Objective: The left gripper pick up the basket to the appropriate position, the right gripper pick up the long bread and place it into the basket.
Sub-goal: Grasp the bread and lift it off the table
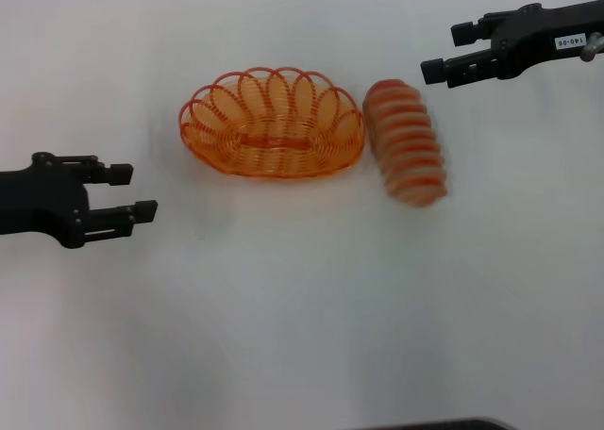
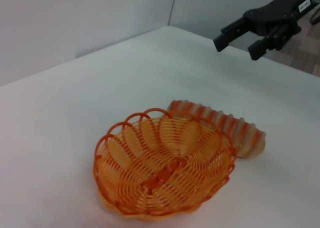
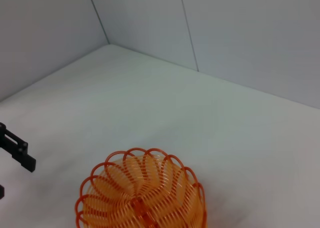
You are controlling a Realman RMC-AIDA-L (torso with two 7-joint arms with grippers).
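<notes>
The orange wire basket (image 1: 272,124) sits empty on the white table, left of centre at the back; it also shows in the left wrist view (image 2: 165,168) and the right wrist view (image 3: 142,193). The long bread (image 1: 406,142), tan with orange-red ridges, lies just right of the basket, close to its rim; it also shows in the left wrist view (image 2: 227,130). My left gripper (image 1: 132,192) is open and empty, to the left of the basket and nearer to me. My right gripper (image 1: 444,53) is open and empty, above and to the right of the bread; it also shows in the left wrist view (image 2: 240,38).
The white table (image 1: 302,307) stretches around the objects. Grey walls (image 3: 200,23) meet in a corner behind the table. A dark edge (image 1: 434,423) shows at the bottom of the head view.
</notes>
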